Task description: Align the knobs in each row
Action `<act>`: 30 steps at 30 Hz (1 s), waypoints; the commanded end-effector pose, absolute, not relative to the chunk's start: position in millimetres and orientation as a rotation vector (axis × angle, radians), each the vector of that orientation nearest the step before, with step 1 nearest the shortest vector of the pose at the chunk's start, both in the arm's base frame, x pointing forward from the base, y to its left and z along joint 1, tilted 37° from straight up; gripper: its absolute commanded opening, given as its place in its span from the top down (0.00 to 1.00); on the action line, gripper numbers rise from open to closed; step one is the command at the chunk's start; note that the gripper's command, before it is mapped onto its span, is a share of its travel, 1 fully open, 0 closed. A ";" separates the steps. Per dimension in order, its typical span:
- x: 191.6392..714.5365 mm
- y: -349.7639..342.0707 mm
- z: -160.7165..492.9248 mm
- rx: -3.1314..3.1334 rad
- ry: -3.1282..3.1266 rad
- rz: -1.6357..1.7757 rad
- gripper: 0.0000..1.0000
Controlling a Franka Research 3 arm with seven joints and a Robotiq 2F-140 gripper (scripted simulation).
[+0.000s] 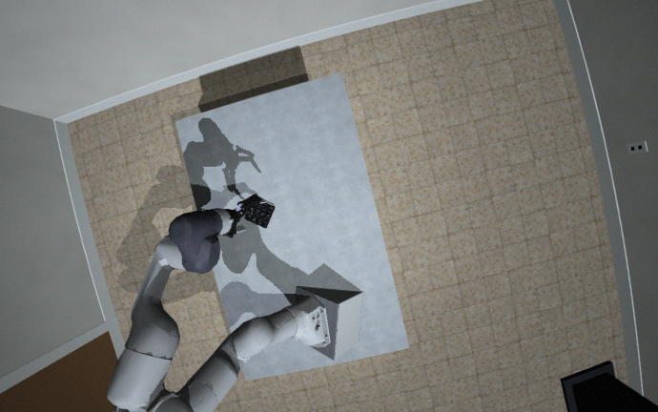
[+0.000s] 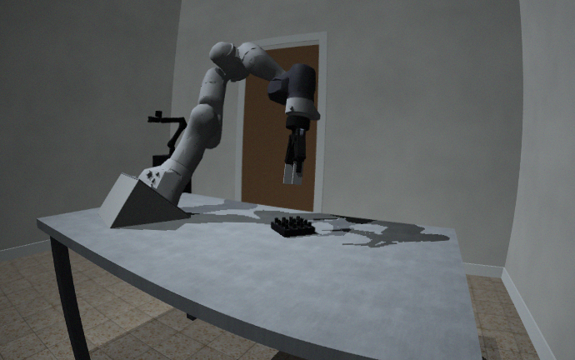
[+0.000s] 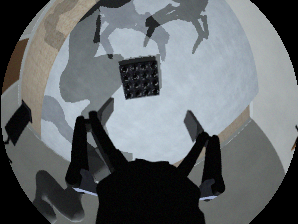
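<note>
From above, the knob box (image 1: 258,211) is sitting on the grey table (image 1: 310,145), toward the long edge nearest the arm's elbow and well apart from the wedge-shaped pedestal (image 1: 347,315) that is carrying the arm (image 1: 194,239). The dark wrist is hanging just beside the box, covering part of its near edge, and the gripper (image 1: 236,220) is showing only as dark pieces poking out from under it. The arm's shadows are falling across the table top.

From the side, the knob box (image 2: 292,227) is standing on the table (image 2: 297,288), its little knobs sticking up in rows. The gripper (image 2: 292,177) is hanging well above it, pointing straight down, in front of a brown door (image 2: 262,148). Nothing is touching the box.

Looking down from the wrist, the gripper (image 3: 147,132) is standing fully open, its two dark fingers spread wide on either side and gripping nothing. The knob box (image 3: 140,78) is lying beyond the fingertips, clear of both fingers, slightly tilted in the view. The knobs' white lines and printed names are too small to read here.
</note>
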State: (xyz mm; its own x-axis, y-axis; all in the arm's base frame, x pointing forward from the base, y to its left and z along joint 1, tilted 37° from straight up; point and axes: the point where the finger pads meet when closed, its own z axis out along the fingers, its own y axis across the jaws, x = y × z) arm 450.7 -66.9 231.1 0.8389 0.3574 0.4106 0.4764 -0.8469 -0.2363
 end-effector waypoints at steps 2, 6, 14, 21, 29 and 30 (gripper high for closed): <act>452.4 -66.5 231.6 -2.674 -0.676 -0.533 0.00; 452.4 -66.5 231.6 -2.674 -0.676 -0.533 0.00; 448.8 -63.0 222.7 -2.637 -0.692 -0.546 0.00; 448.1 -62.3 220.9 -2.629 -0.695 -0.548 0.00; 448.1 -62.3 220.9 -2.629 -0.695 -0.548 0.00; 448.1 -62.3 220.9 -2.629 -0.695 -0.548 0.00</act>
